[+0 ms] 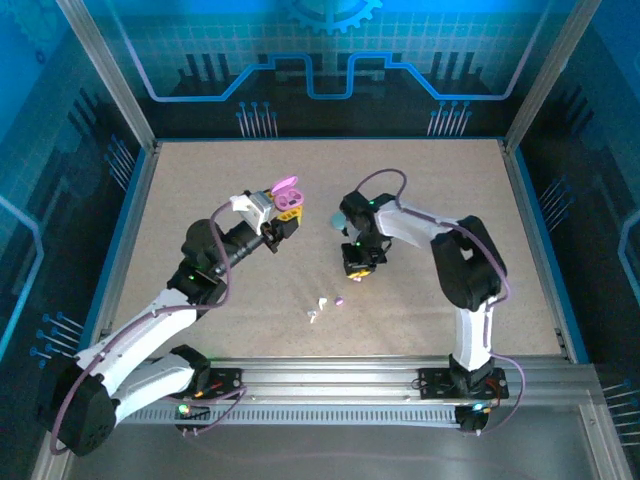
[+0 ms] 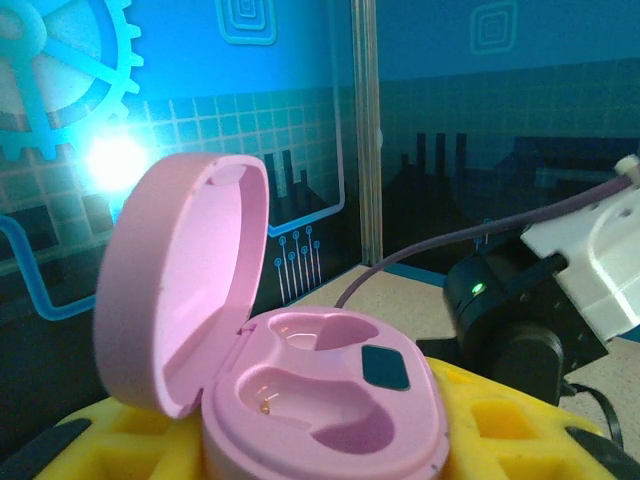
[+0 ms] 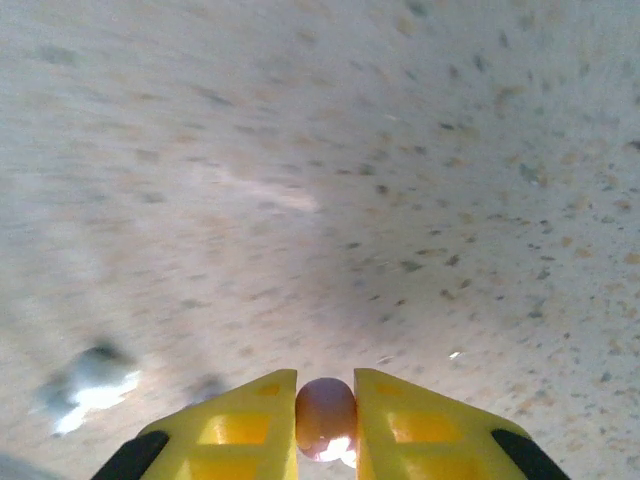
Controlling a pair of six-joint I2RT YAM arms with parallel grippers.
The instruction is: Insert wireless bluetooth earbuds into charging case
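My left gripper [image 1: 284, 213] is raised over the table's middle, shut on an open pink charging case [image 2: 330, 400] whose lid [image 2: 185, 270] stands up at the left. Both of the case's wells look empty. My right gripper [image 3: 326, 400] points down just above the table, to the right of the case [image 1: 288, 188], shut on a small pink-purple earbud [image 3: 326, 418] pinched between its yellow fingers [image 3: 250, 425]. On the table nearer the arm bases lie a second pink-purple earbud [image 1: 339, 300] and two white earbuds [image 1: 322, 300], which show as a blur [image 3: 95, 380] in the right wrist view.
A light blue rounded object [image 1: 335, 219] sits between the two grippers, partly hidden by the right arm [image 1: 420, 225]. The right arm's wrist [image 2: 510, 320] is close to the held case. Blue walls and metal posts ring the speckled tabletop [image 1: 200, 200].
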